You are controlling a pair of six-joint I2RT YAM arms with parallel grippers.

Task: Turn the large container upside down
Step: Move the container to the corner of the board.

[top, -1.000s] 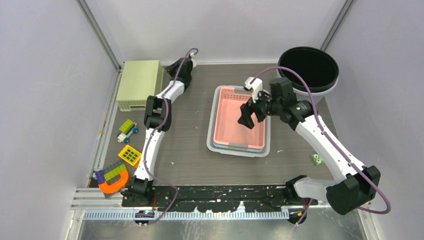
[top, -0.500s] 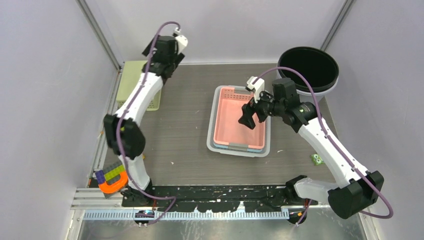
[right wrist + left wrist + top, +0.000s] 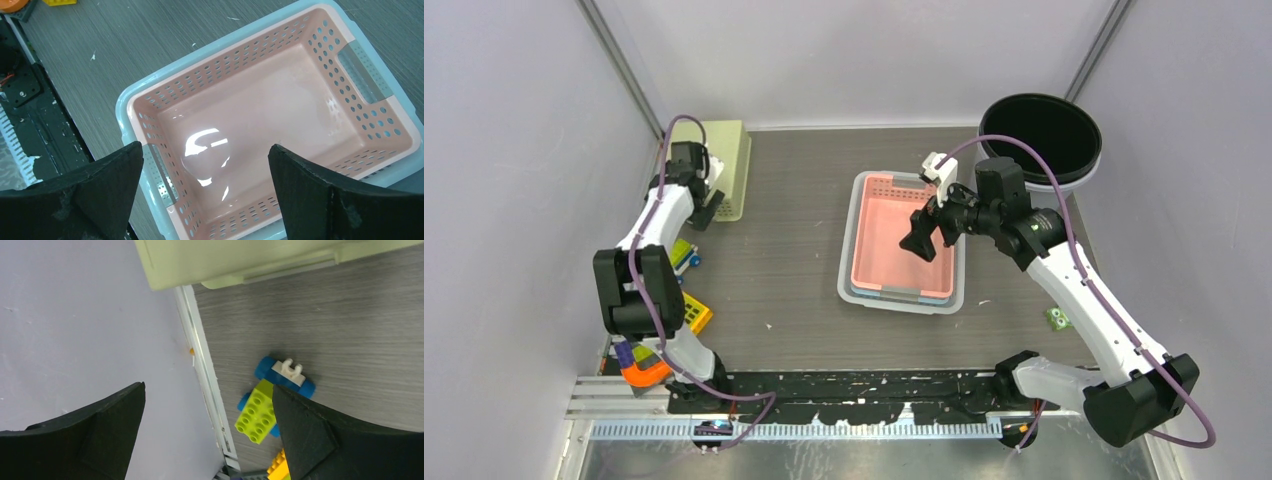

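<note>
From above, the right end effector hangs over the pink basket, toward its far right part and just inside the right rim. The basket sits upright, mouth up, nested in a pale blue outer tray at mid-worktop. A black tub stands beyond and to the right of this end effector, apart from the tray. To its left, past the tray's edge, lies a wide bare stretch. The left end effector is at the left edge, just on the near side of a green box, with a toy car just nearer.

In the left wrist view, the left end effector has its fingers spread wide. The box edge lies ahead of them, the toy car by the right finger, and the wall close behind the left finger.

In the right wrist view, the right end effector is spread wide, gripping nothing. The basket floor lies below and ahead of the tips. The outer tray rim rings the basket, with bare worktop past it.
</note>
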